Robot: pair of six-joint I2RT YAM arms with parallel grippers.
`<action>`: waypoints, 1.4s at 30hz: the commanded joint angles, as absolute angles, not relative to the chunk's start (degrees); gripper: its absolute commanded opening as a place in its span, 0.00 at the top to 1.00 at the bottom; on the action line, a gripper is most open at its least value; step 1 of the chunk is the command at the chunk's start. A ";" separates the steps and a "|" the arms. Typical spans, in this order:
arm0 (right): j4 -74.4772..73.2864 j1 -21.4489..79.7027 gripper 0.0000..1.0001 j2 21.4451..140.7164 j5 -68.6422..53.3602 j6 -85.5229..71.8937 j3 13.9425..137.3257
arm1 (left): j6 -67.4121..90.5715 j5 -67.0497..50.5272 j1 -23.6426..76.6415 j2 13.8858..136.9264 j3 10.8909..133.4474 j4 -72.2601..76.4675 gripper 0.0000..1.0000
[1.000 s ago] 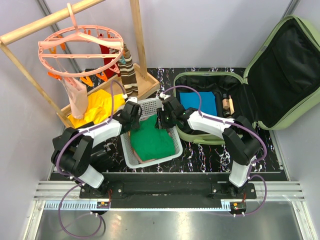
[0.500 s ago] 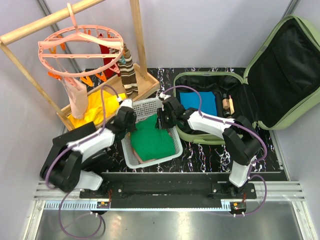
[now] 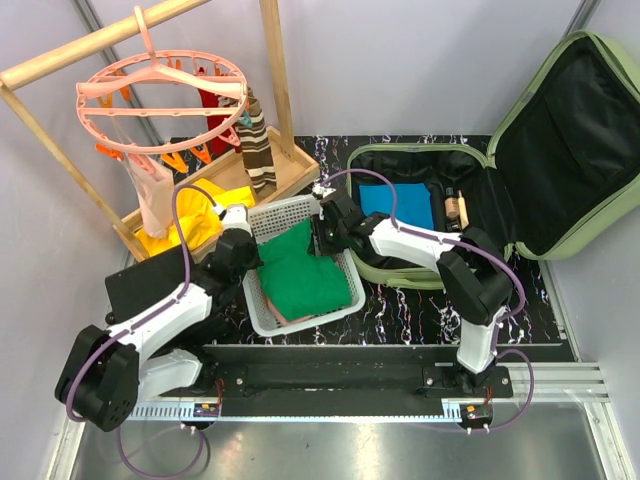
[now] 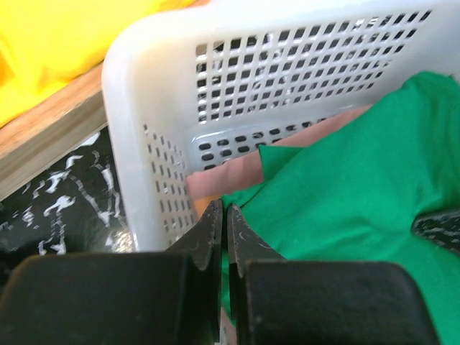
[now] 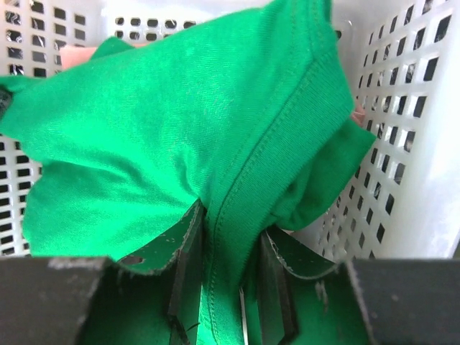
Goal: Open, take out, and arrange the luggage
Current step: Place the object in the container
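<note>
The luggage, a light-green suitcase, lies open at the right with its lid up. A blue folded cloth and small bottles sit in its base. A white perforated basket beside it holds a green garment over a pink cloth. My right gripper is over the basket's far right corner, shut on a fold of the green garment. My left gripper is shut at the basket's left wall, its tips pinching the garment's edge.
A wooden rack with a round pink clip hanger stands at the back left over a wooden tray holding a yellow cloth and a striped cloth. A black case lies left of the basket.
My left arm has swung back and left along the basket's left side and its gripper has closed. The right gripper has stayed on the green garment.
</note>
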State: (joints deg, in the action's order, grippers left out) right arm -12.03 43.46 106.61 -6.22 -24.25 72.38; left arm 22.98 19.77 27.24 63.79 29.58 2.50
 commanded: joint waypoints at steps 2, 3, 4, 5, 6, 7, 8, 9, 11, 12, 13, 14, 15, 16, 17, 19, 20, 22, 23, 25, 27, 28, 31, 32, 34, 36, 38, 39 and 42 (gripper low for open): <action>-13.18 43.42 0.63 109.51 -2.73 -21.62 77.16 | 22.85 26.28 27.16 60.64 28.83 4.83 1.00; -13.71 43.59 0.63 110.21 -2.55 -21.19 78.21 | 22.85 26.63 27.25 60.64 29.00 4.66 1.00; -14.49 43.68 0.59 110.48 -2.20 -21.09 78.66 | 22.85 26.72 27.25 60.82 29.00 4.83 1.00; -14.85 43.86 0.56 110.57 -2.02 -21.01 79.10 | 22.76 26.20 27.25 61.08 29.18 5.10 1.00; -15.11 44.03 0.52 110.13 -1.85 -21.01 79.28 | 21.89 25.58 27.16 61.52 29.35 5.53 1.00; -15.20 44.03 0.46 109.60 -1.76 -21.01 79.19 | 21.54 24.79 27.25 62.65 29.88 5.54 1.00; -15.47 44.12 0.37 108.29 -1.67 -20.92 79.02 | 21.36 24.26 27.25 63.45 31.10 5.02 1.00; -15.56 44.12 0.31 107.41 -1.58 -20.74 78.67 | 21.36 24.00 27.16 64.07 31.72 4.23 1.00; -16.17 44.12 0.21 104.44 -1.76 -20.48 78.31 | 21.36 23.30 27.25 64.78 33.13 3.87 1.00; -16.17 44.21 0.19 103.28 -1.93 -19.96 77.70 | 21.18 22.94 27.16 64.69 33.40 4.30 1.00; -16.35 44.21 0.16 102.14 -2.63 -19.78 77.43 | 20.92 22.50 27.25 64.51 33.75 4.65 1.00; -16.35 44.30 0.13 99.69 -3.07 -19.51 77.17 | 20.57 21.89 27.25 64.42 34.62 4.83 0.91; -16.26 44.30 0.09 98.54 -3.42 -19.42 76.56 | 20.04 21.80 27.16 64.51 35.24 4.75 0.86; -16.35 44.38 0.09 97.39 -4.04 -19.42 76.20 | 19.87 21.71 27.16 64.51 35.77 4.57 0.82; -16.35 44.38 0.09 95.12 -4.13 -19.51 75.85 | 19.69 21.53 27.25 64.60 36.99 4.22 0.69; -16.87 44.38 0.08 93.00 -3.78 -19.95 74.62 | 19.42 21.45 27.25 64.51 37.96 3.26 0.50; -17.14 44.30 0.07 90.90 -3.26 -19.95 74.27 | 19.42 21.62 27.25 64.34 38.66 3.08 0.38; -17.93 44.38 0.07 88.87 -1.77 -19.95 73.13 | 19.34 21.97 27.33 63.11 39.11 2.55 0.32; -18.10 44.38 0.07 87.20 -1.32 -19.69 72.25 | 19.25 22.06 27.42 62.67 39.46 2.29 0.30; -18.98 44.38 0.15 86.40 -0.62 -18.29 71.81 | 18.90 22.15 27.51 61.18 39.64 1.58 0.24; -21.34 44.39 0.24 87.18 -0.26 -17.50 72.24 | 19.94 21.97 27.60 60.47 39.64 0.27 0.18; -21.97 44.38 0.32 87.54 -0.35 -17.23 72.42 | 20.30 21.71 27.51 59.77 39.29 0.18 0.16; -23.02 44.38 0.40 88.16 -0.26 -17.05 71.63 | 21.97 21.27 27.34 57.93 38.76 -3.51 0.14; -23.11 44.21 0.40 87.63 1.30 -17.14 71.11 | 22.58 20.92 27.16 57.14 38.50 -5.08 0.13; -23.73 42.99 0.41 86.58 1.94 -17.22 70.58 | 23.29 19.78 26.20 54.68 37.71 -6.93 0.12; -23.64 39.56 0.41 84.38 0.27 -17.58 69.79 | 24.34 19.08 24.79 52.92 37.27 -9.75 0.11; -23.73 37.54 0.41 81.84 0.26 -16.62 69.52 | 25.13 17.85 23.82 50.46 36.57 -11.94 0.11; -24.08 37.18 0.41 80.96 1.39 -16.09 69.52 | 25.05 17.58 23.04 49.93 36.30 -12.39 0.11; -25.92 34.29 0.40 78.23 2.98 -14.77 69.96 | 25.05 16.53 21.63 50.44 35.95 -14.06 0.11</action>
State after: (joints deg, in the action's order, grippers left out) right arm -25.30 37.04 84.47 0.32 -17.30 68.84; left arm 24.03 19.18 23.22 50.54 36.84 -11.46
